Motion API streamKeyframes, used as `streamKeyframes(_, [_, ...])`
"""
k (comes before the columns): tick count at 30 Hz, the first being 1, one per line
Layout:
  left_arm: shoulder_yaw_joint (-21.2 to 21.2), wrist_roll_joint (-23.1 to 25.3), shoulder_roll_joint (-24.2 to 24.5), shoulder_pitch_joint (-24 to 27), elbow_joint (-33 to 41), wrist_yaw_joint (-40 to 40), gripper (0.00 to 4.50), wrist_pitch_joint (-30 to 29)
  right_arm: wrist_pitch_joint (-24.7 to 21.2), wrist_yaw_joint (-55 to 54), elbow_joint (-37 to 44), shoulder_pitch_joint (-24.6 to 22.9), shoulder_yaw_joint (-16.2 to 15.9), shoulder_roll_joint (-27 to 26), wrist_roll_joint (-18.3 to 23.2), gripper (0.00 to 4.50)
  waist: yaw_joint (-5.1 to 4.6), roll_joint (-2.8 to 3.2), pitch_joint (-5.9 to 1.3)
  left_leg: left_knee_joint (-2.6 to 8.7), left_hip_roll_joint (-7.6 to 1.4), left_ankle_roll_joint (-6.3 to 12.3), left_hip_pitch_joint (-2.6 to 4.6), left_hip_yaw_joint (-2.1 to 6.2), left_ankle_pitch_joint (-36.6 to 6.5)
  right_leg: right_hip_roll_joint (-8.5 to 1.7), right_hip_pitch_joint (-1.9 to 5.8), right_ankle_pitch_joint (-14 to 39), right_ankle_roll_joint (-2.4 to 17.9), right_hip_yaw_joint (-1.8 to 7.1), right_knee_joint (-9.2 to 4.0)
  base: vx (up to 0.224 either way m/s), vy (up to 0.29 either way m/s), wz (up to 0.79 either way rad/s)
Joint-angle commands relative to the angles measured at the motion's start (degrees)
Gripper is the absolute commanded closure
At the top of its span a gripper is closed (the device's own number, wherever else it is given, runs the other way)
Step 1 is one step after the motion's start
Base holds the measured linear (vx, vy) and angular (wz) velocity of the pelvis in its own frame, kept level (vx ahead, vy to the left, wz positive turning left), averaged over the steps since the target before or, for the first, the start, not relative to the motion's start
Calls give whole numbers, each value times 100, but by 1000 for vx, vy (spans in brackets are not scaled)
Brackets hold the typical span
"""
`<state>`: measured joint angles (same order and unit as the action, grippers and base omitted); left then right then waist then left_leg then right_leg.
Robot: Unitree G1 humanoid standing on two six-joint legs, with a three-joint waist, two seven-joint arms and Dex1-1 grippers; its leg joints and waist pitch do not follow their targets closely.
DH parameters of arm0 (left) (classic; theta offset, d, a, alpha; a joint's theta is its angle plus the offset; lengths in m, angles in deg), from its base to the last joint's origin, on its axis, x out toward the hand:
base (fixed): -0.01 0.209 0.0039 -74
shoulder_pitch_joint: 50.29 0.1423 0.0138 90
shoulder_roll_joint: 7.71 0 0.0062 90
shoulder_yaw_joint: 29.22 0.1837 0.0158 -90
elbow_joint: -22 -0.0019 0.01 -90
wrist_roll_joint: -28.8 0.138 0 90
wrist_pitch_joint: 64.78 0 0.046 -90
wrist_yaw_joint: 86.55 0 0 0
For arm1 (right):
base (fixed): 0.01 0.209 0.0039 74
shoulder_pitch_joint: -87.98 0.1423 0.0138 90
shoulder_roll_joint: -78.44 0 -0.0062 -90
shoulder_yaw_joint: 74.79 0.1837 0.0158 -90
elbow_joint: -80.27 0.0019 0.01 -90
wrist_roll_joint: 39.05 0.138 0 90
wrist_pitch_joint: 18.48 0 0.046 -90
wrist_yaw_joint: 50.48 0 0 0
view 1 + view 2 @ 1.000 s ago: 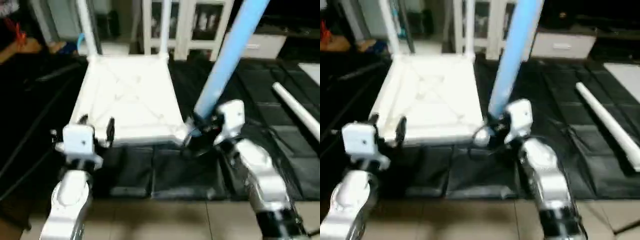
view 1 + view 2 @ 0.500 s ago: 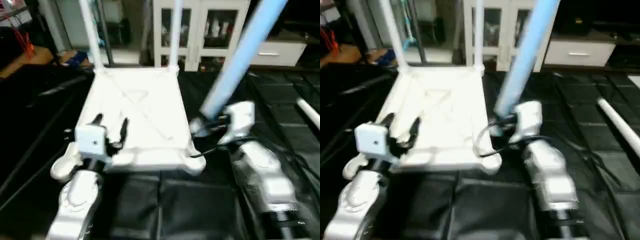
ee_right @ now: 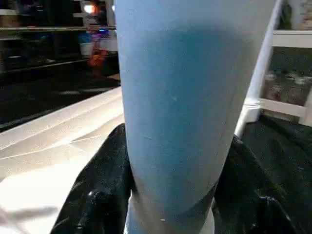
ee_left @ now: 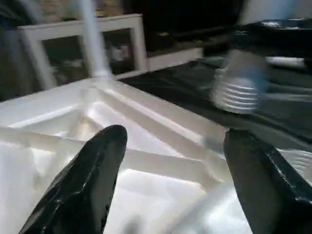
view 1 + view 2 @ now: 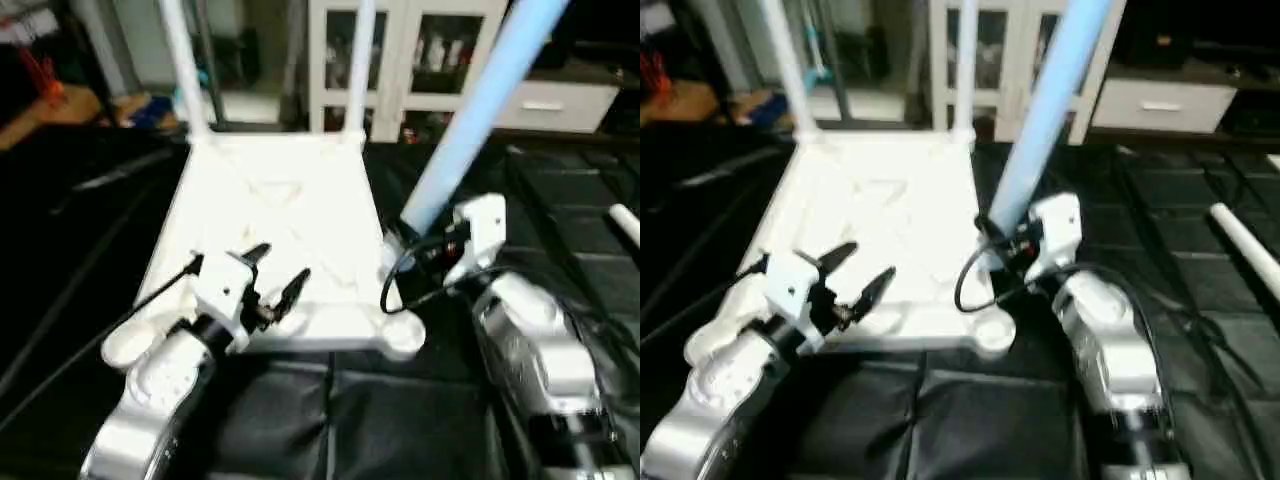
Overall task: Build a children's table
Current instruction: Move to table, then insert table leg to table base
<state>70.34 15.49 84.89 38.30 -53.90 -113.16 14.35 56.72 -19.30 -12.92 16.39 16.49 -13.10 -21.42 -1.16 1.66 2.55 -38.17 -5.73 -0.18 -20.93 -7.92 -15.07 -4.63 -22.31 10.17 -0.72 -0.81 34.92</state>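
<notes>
Left eye view showed two legs (image 5: pixel 185 70) standing beyond the empty, wide-open left gripper (image 5: pixel 272 275), a third leg (image 5: pixel 480 110) clamped in the right gripper (image 5: pixel 405 250), near sockets unfilled.

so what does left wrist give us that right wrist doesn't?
Left wrist: the left gripper open over the table top's ribbed underside, holding nothing, and the threaded end of the held leg hanging above the top, not yet in a socket. Right wrist: the right gripper clamped round that leg, a finger on each side. Both: the white top and a mounted leg standing upright before the glass-door cabinet.
</notes>
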Motion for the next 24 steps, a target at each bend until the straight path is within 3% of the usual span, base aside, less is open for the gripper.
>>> streamKeyframes(1, [188, -271, 230, -189, -130, -621, 71, -345, -171, 341, -95, 211, 58, 163, 184, 262, -35, 9, -163, 717, -539, -408, 190, 258, -2952, -316, -21, 3026, 826, 162, -517, -79, -1, 10])
streamKeyframes(2, [255, -369, 331, -281, -187, -856, 62, -494, -184, 501, -143, 250, 45, 249, 186, 262, -67, -33, -186, 737, -548, -461, 121, 269, -2883, -335, 24, 3027, 719, 158, -505, -68, 3, 2])
streamKeyframes(3, [277, -361, 358, -314, -218, -907, 57, -509, -186, 553, -148, 253, 35, 278, 187, 262, -63, -20, -194, 746, -550, -445, 78, 269, -2735, -350, 38, 2923, 724, 163, -487, -68, 3, 2])
streamKeyframes(6, [490, -151, 566, -683, -637, -1333, 43, -493, -255, 1066, -176, 260, -62, 572, 245, 262, -54, -40, -190, 730, -539, -377, 105, 237, -2693, -346, -2, 3087, 662, 174, -526, -18, 2, -1])
streamKeyframes(7, [504, -117, 564, -729, -706, -1357, 17, -459, -295, 1118, -168, 254, -64, 598, 277, 262, -60, -48, -195, 722, -535, -359, 88, 236, -2623, -362, 14, 3089, 671, 177, -530, 0, 0, 0])
streamKeyframes(8, [504, -117, 564, -729, -706, -1357, 17, -459, -295, 1118, -168, 254, -64, 598, 277, 262, -73, -59, -192, 728, -547, -322, 25, 256, -2480, -390, 62, 3089, 699, 176, -522, 0, 0, 0])
streamKeyframes(11, [732, 135, 538, -1069, -1253, -1635, 10, -306, -338, 1317, -75, 155, -68, 791, 336, 262, -66, -65, -224, 711, -558, -248, 12, 242, -2238, -395, 45, 3040, 711, 178, -532, 0, 0, 0])
streamKeyframes(13, [861, 249, 518, -1193, -1478, -1710, 10, -228, -303, 1245, -51, 131, -24, 784, 321, 262, -80, -24, -228, 712, -557, -239, 8, 232, -2179, -384, 41, 2868, 778, 177, -531, 0, 0, 0])
streamKeyframes(19, [1208, 489, 472, -1408, -2066, -2012, 10, -27, -303, 1078, 119, -35, -14, 682, 260, 262, -128, -8, -267, 721, -587, -146, -32, 212, -1868, -396, 94, 2052, 1124, 187, -461, 0, 0, 0])
streamKeyframes(23, [1329, 693, 501, -1583, -2371, -2154, 42, 96, -301, 1113, 166, -75, -53, 722, 247, 262, -154, 1, -300, 703, -600, 38, -32, 186, -1507, -390, 127, 1457, 1379, 176, -414, 14, 2, 0])
streamKeyframes(24, [1369, 767, 525, -1646, -2500, -2199, 64, 158, -297, 1114, 166, -76, -52, 730, 247, 262, -155, 21, -311, 699, -617, 136, -42, 188, -1186, -397, 156, 941, 1501, 171, -376, 54, 6, 1])
